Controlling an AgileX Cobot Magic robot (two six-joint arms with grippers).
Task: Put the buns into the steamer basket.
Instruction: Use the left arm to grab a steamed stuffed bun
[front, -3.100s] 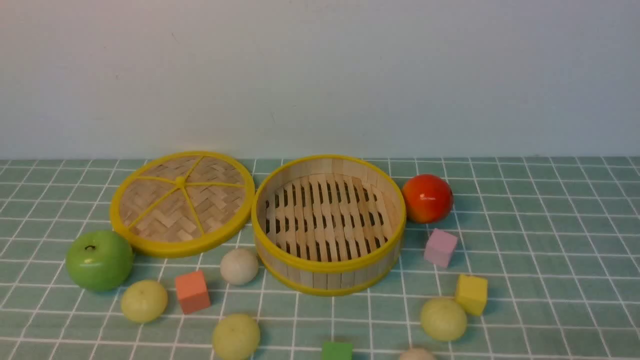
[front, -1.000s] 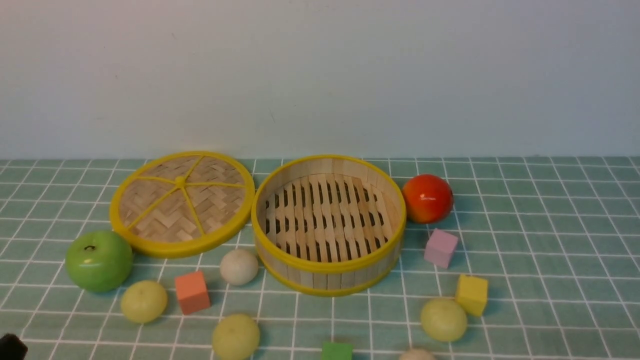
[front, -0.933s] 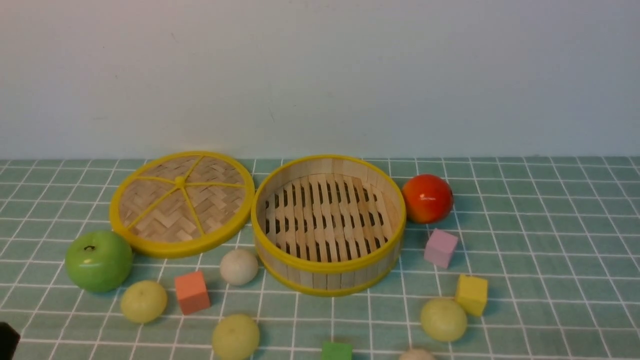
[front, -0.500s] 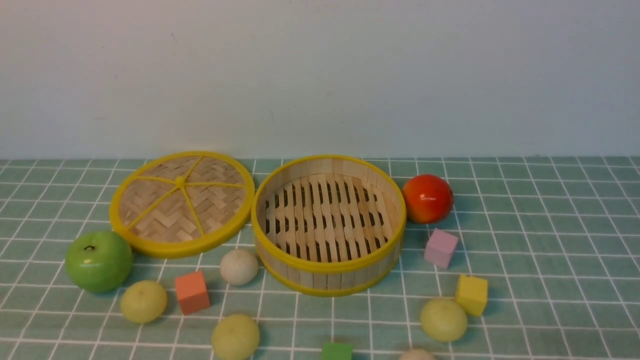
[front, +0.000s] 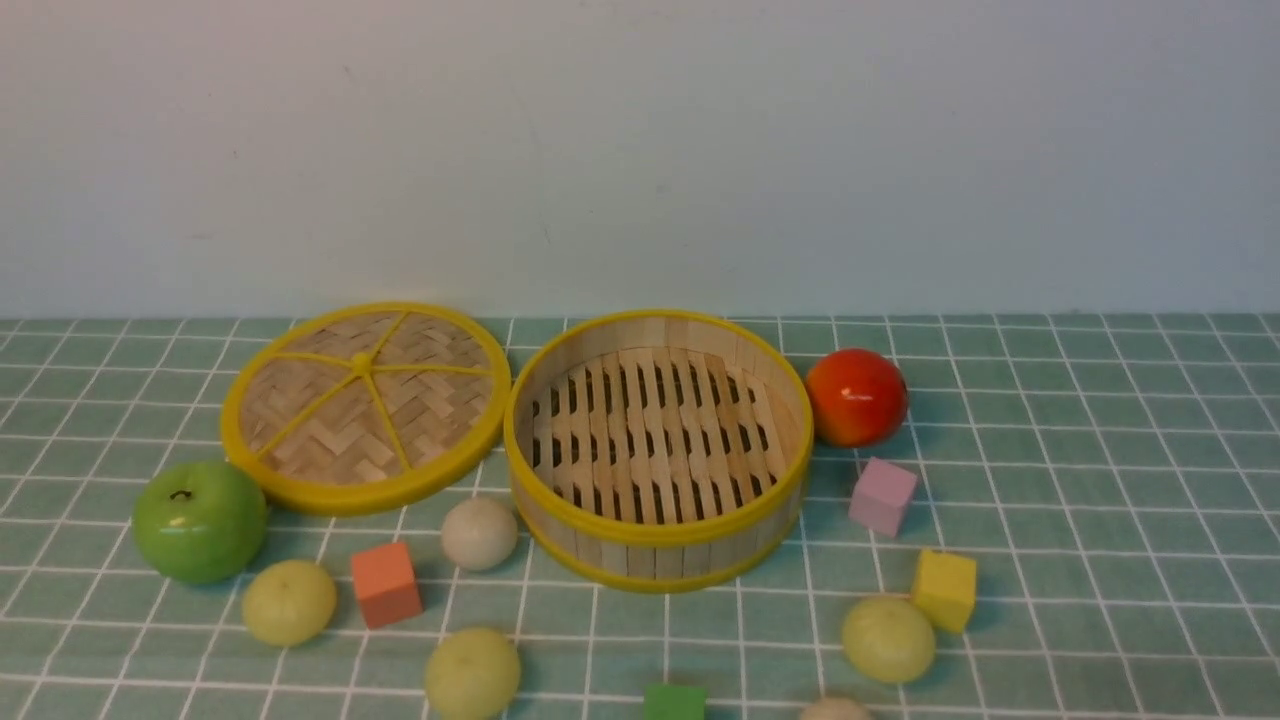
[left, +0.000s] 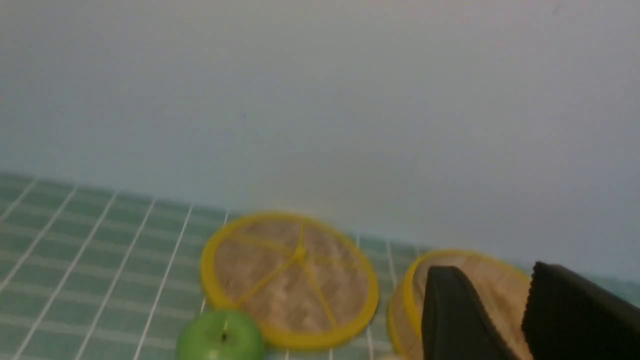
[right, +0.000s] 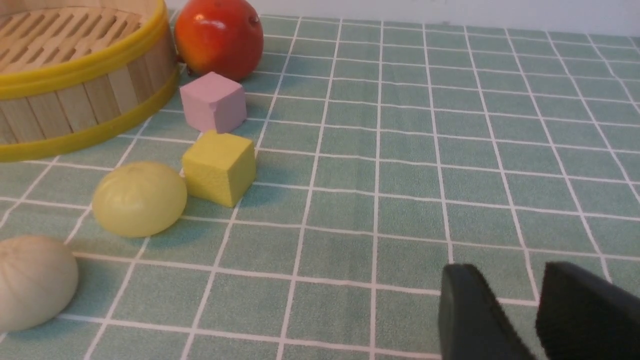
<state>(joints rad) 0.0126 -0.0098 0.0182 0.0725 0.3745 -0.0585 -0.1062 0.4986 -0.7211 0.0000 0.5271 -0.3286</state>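
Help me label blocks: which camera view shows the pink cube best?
The right wrist view: the pink cube is near, large and sharp, with its top and side faces showing. The front view shows it whole too, but smaller, right of the steamer basket. The left wrist view does not show it.

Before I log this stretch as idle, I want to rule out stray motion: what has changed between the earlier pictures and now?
A dark tip, likely the left end effector, that showed at the front view's lower left corner a second ago has left that view. Nothing was grasped or released. The buns, steamer basket and lid stayed put.
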